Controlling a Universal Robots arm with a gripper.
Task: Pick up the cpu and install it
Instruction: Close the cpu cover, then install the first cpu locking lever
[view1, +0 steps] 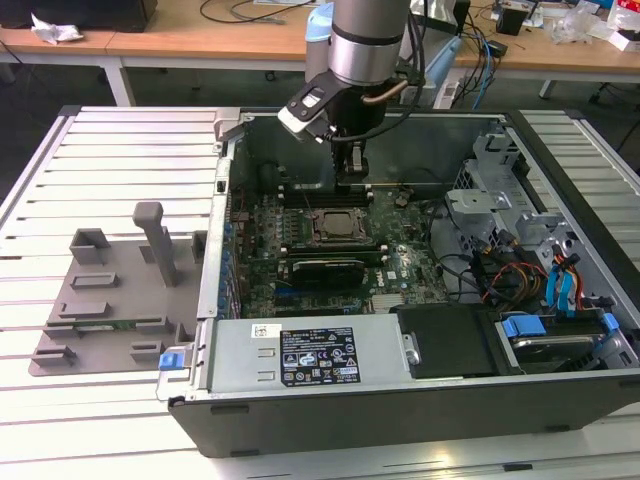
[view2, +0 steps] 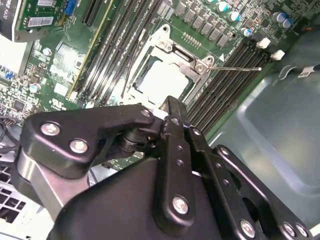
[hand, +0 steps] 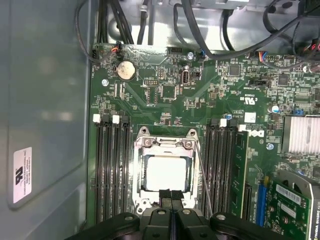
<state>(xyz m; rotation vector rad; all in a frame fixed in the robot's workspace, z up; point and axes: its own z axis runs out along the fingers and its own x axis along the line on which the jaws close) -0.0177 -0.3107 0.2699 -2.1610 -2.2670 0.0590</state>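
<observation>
My hand (hand: 171, 196) hangs just over the near edge of the motherboard socket (hand: 166, 172), its fingers (hand: 165, 195) pressed together and holding nothing. The cpu (hand: 167, 172) lies flat inside the socket frame, pale top up. I judge the care now is to keep square above it, clear of the thin lever wire (hand: 204, 176) beside the frame and the memory slots (hand: 111, 165) on either side. The open computer case (view1: 400, 395) sits on a slatted tabletop (view1: 120, 160), a grey fixture plate (view1: 110, 300) beside it, desks behind.

Pincer (view1: 351, 180) above motherboard socket (view1: 335, 227)
</observation>
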